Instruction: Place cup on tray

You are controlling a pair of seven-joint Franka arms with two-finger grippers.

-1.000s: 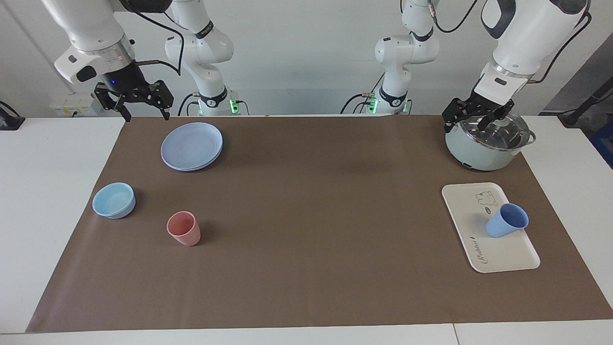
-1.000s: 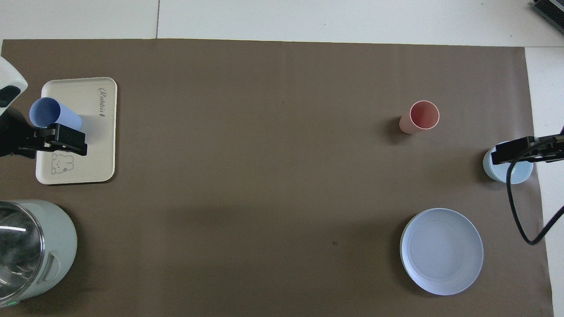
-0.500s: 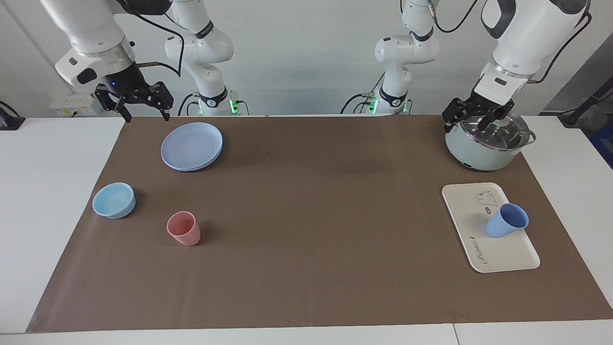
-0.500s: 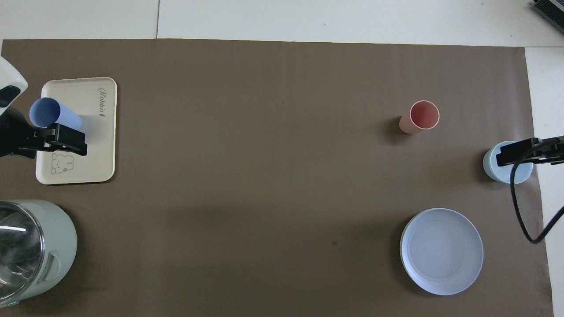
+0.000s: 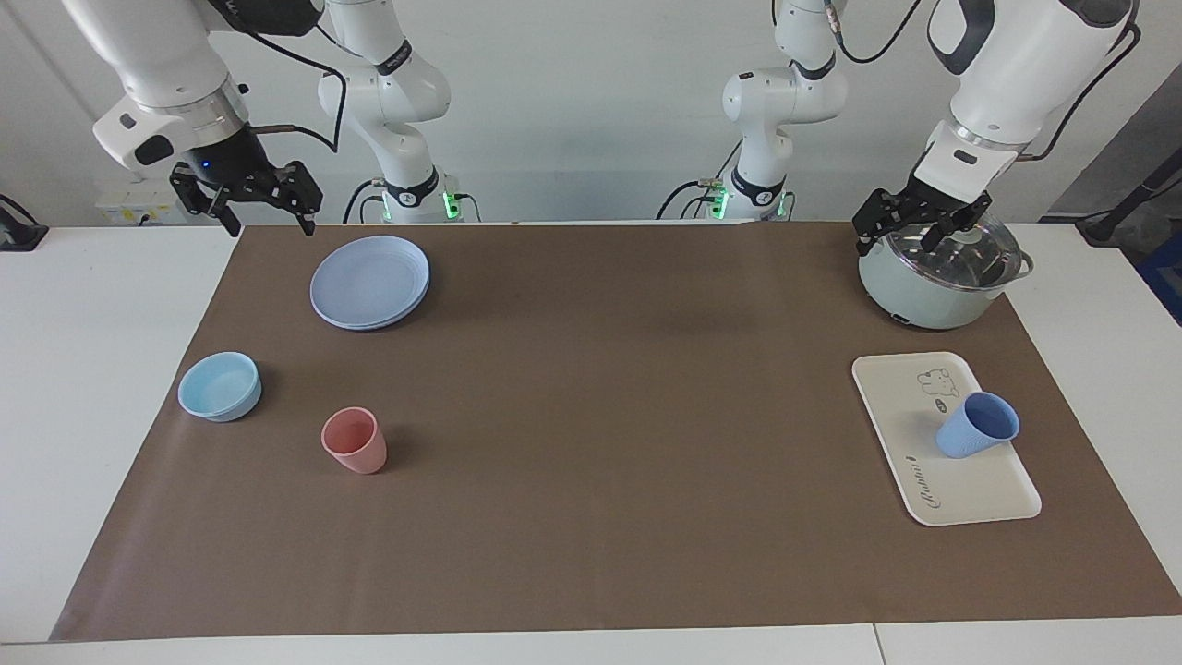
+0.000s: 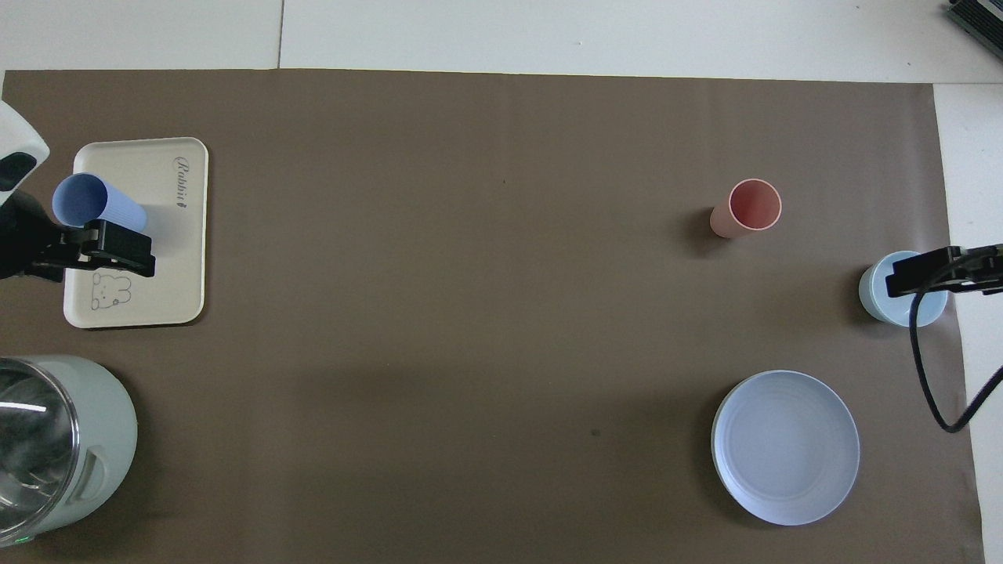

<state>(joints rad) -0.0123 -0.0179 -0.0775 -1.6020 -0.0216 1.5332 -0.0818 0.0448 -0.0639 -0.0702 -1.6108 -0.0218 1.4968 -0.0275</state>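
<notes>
Both grippers are held wide open & empty: left gripper (image 5: pixel 916 233) upper right over pot (image 5: pixel 937 277), right gripper (image 5: pixel 247 199) upper left.

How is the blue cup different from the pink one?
The blue cup stands on the cream tray, toward the left arm's end of the table; the pink cup stands on the brown mat, toward the right arm's end. They differ in colour. Both are upright, tapered, handleless tumblers of like size, and neither is held.
</notes>
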